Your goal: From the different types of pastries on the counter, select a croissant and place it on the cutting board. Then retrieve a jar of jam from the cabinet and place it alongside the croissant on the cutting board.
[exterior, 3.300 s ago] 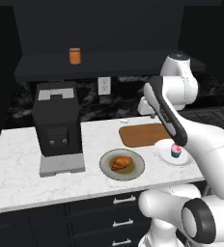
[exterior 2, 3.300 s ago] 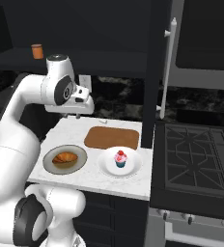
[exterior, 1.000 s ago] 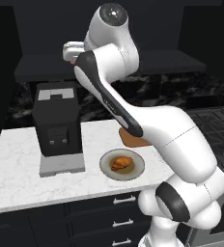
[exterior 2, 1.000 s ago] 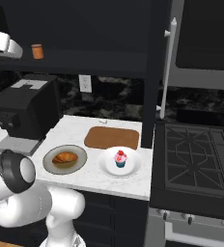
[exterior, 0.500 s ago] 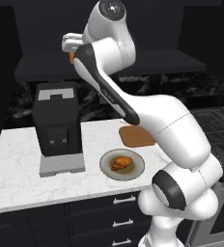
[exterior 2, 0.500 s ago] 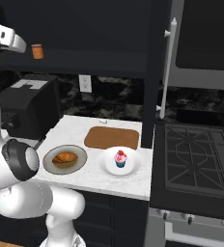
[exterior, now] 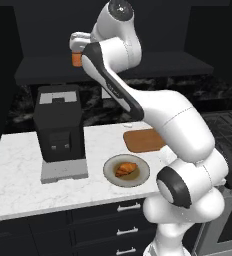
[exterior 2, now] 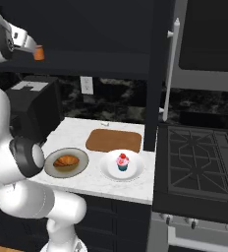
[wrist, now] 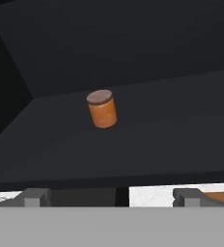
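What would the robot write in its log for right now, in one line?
gripper: open, facing jar of jam | jar: upright on cabinet shelf | croissant: on plate | cutting board: bare

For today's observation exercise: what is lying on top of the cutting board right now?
Nothing shows on the cutting board in the right base view: its whole top is bare. The croissant sits on a plate beside it. In the left base view the arm covers part of the board.

The jar of jam is orange with a brownish-grey lid, on the black cabinet shelf. The kitchen counter is white marble with grey veins. The croissant is golden-orange on a grey-beige plate; the cutting board is reddish-brown. The cupcake has pink frosting and a teal wrapper.
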Controlling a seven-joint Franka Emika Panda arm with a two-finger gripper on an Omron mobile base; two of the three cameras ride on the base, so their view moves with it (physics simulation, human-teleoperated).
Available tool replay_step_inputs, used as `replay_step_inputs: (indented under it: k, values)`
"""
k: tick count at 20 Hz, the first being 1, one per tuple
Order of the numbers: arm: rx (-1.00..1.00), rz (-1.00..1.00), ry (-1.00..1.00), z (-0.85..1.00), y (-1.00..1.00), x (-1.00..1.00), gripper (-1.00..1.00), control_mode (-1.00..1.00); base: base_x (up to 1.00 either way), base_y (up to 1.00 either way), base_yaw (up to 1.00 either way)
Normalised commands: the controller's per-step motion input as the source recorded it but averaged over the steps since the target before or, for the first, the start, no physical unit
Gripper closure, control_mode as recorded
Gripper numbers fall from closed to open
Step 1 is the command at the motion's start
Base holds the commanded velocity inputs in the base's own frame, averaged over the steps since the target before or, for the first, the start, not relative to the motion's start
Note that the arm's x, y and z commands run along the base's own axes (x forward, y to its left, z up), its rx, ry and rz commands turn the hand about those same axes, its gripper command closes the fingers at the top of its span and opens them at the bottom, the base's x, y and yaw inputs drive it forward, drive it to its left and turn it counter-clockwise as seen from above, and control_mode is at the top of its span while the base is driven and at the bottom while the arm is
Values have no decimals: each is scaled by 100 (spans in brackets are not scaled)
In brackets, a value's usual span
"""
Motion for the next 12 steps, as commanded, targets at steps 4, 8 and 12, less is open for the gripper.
replay_step_inputs:
  k: [4, 8, 12]
  values:
    - [5, 2, -2, -27, -2, 38, -100, -100, 0, 0, 0]
    - [9, 7, -4, -12, 1, 55, -100, -100, 0, 0, 0]
    - [9, 12, -6, 0, 4, 58, -100, -100, 0, 0, 0]
